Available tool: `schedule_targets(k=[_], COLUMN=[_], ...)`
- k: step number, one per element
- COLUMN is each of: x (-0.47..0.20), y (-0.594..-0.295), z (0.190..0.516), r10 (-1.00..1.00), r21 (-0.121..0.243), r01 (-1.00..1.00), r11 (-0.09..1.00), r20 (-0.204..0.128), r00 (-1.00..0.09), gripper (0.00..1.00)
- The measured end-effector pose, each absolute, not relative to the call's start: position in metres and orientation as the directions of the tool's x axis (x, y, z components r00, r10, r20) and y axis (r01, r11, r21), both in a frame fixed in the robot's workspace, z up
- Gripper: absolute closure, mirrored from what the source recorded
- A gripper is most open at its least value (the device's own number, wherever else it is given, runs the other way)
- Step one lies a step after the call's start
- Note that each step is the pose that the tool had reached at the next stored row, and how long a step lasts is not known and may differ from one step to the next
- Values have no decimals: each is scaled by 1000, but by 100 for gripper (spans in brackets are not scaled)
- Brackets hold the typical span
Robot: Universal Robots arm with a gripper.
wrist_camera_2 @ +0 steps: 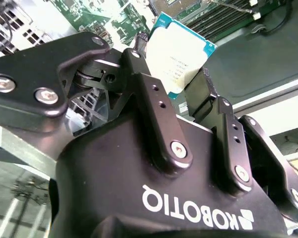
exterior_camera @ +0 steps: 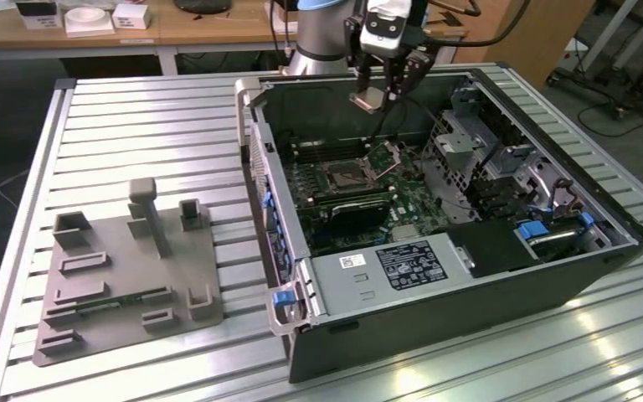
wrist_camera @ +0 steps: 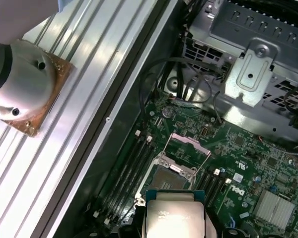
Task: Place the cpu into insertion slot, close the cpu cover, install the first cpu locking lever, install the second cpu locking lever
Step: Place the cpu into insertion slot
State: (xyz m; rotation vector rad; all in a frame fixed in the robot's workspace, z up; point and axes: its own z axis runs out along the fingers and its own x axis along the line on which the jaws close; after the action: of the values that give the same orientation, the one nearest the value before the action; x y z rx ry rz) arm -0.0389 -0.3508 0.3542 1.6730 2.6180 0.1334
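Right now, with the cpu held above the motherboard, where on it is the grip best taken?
By two opposite thin edges, coming from the silvery top side, as the claw has it. The cpu is a flat square plate, so pinching its sides leaves the underside free to meet the insertion slot, whose cpu cover stands raised.

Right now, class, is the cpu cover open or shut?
Open: the cpu cover stands tilted up from the insertion slot, whose centre lies uncovered, while the gripper holds the cpu.
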Motion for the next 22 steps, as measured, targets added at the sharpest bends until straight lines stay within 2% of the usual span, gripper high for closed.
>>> schedule_targets(k=[17,22], x=[-39,-39], y=[-351,-351], z=[348,344], r10=[987,993], r21=[89,88], r01=[984,990], r11=[155,111], r20=[19,19], r00=[-157,-113], gripper=[46,46])
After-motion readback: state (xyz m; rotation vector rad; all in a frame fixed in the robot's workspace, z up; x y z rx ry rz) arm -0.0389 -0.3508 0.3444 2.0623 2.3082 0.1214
